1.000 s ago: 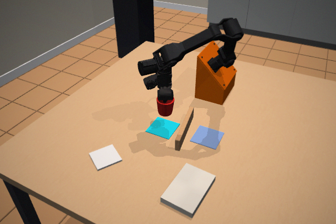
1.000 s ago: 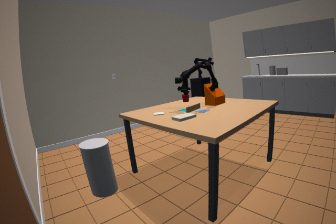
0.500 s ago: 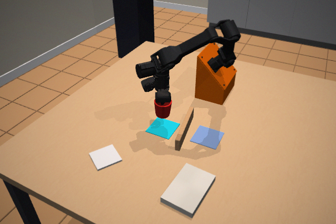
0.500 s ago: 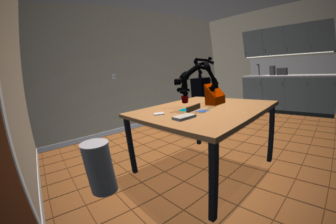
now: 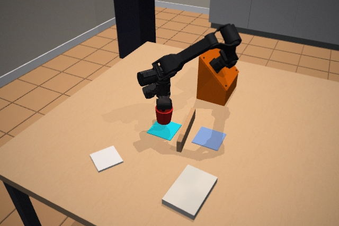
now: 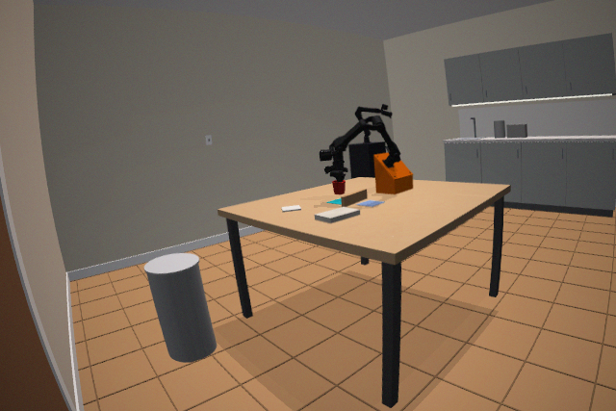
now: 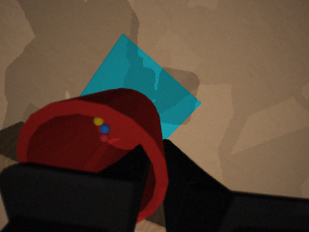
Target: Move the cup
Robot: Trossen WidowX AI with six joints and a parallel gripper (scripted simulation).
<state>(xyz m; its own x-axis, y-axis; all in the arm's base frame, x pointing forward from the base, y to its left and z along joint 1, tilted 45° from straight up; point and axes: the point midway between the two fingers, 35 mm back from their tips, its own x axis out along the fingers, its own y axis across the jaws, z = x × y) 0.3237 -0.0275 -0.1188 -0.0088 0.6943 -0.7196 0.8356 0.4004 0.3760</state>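
Note:
My gripper [image 5: 163, 108] [image 6: 338, 179] [image 7: 156, 143] is shut on the wall of the red cup [image 5: 163, 117] [image 6: 339, 188] [image 7: 130, 101]. The cup is held upright or nearly so, a little above the table, over the back part of the cyan pad [image 5: 169, 133] [image 6: 334, 201] [image 7: 124, 45]. In the wrist view a yellow marble [image 7: 98, 121], a blue marble [image 7: 104, 129] and a red marble [image 7: 104, 138] lie inside the cup. The fingers hide part of its inside. The blue pad [image 5: 209, 138] [image 6: 371, 203] lies across the wooden divider, with nothing on it.
The upright wooden divider [image 5: 186, 130] [image 6: 354, 196] stands between the pads, close to the cyan one. A white square [image 5: 106, 158] [image 6: 291, 208] and a thick pale block [image 5: 190, 190] [image 6: 337, 214] lie nearer the top camera. The orange wedge [image 5: 211, 87] [image 6: 393, 180] stands behind the pads.

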